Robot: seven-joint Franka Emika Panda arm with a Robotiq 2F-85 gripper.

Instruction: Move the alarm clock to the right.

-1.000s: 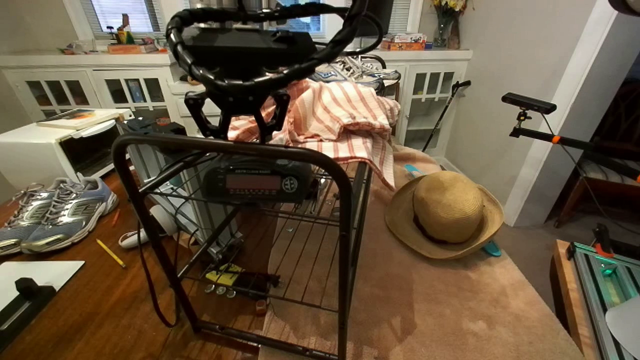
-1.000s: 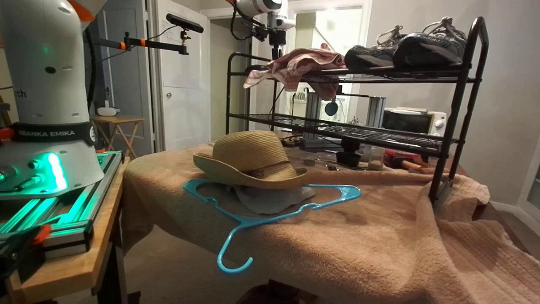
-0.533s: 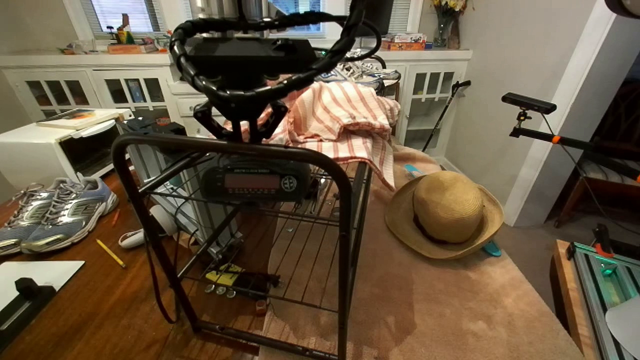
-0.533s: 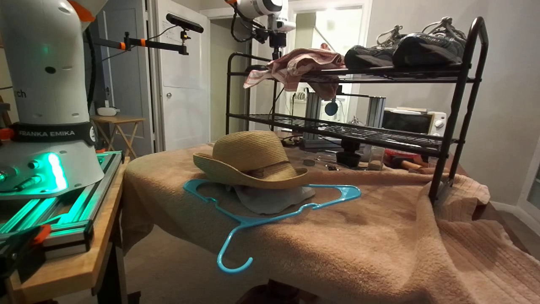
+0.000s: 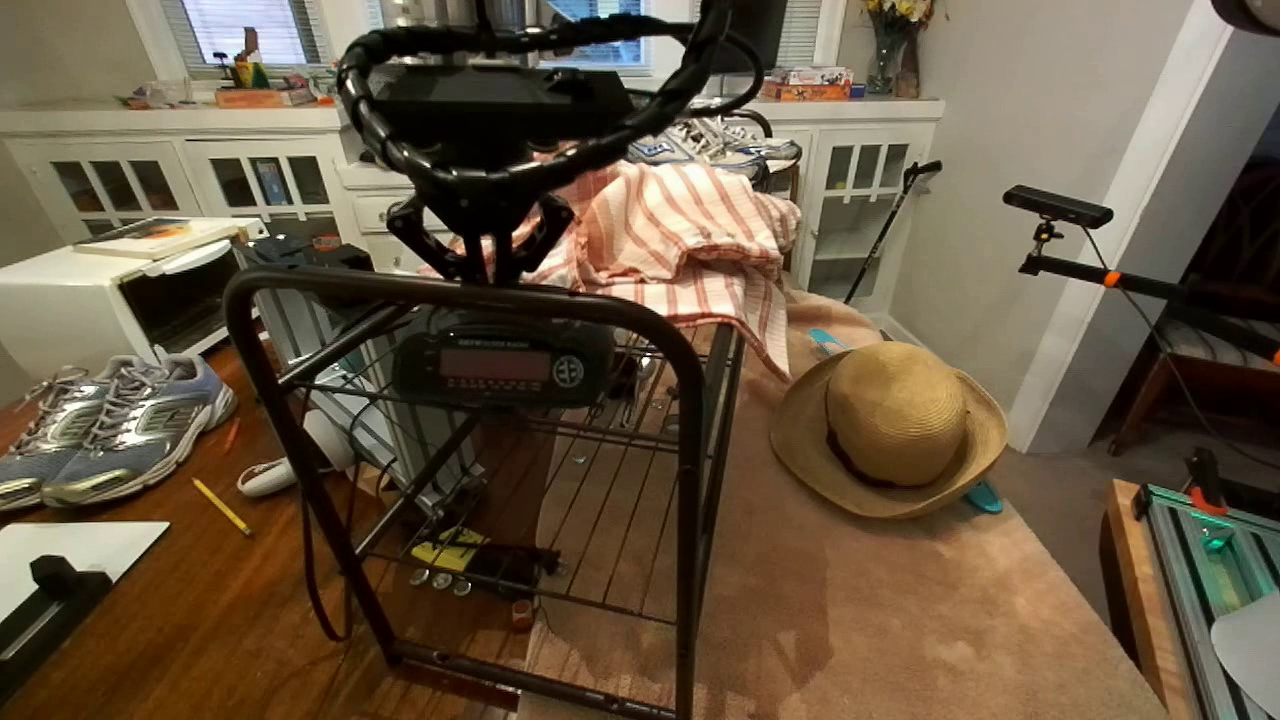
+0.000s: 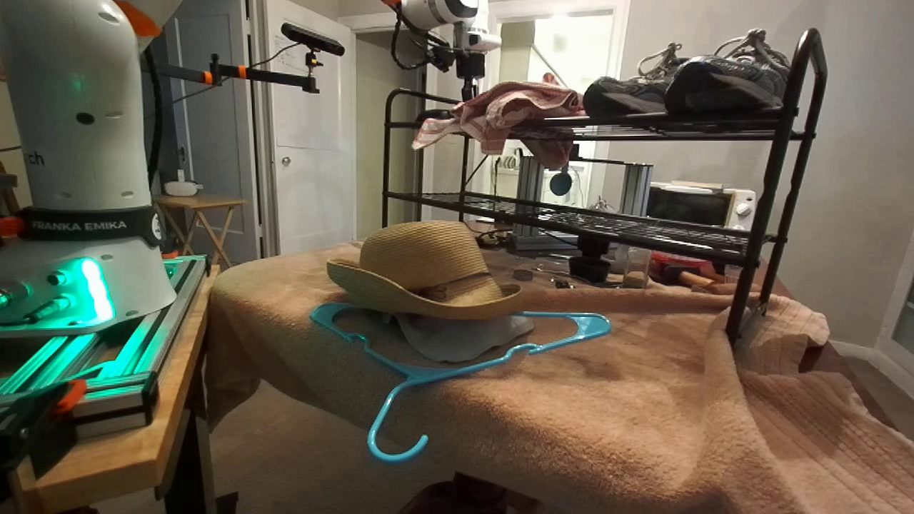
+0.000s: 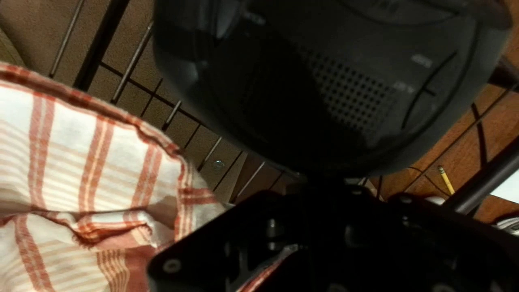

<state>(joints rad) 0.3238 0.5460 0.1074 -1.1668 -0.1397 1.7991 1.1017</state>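
Note:
The black alarm clock point(image 5: 500, 365) sits on the rack's top shelf, just behind the end bar, its dark reddish display facing out. From above, in the wrist view, the clock point(image 7: 344, 81) fills the top middle, showing its speaker holes. My gripper point(image 7: 322, 182) has its fingers together right at the clock's rounded edge. In an exterior view the gripper point(image 5: 490, 270) points down over the clock, its tips hidden behind the rack bar. Dark on dark, I cannot tell whether the fingers pinch any part of the clock or only touch it.
A striped cloth point(image 7: 81, 162) lies on the shelf close beside the gripper. The black rack's end bar point(image 5: 450, 290) rises before the clock. A straw hat point(image 5: 895, 420) and blue hanger point(image 6: 443, 373) lie on the blanket below. Shoes point(image 6: 728, 86) occupy the shelf's far end.
The gripper's fingers have come together. The clock has shifted a little left in an exterior view, and the hanging cord loop has moved slightly up.

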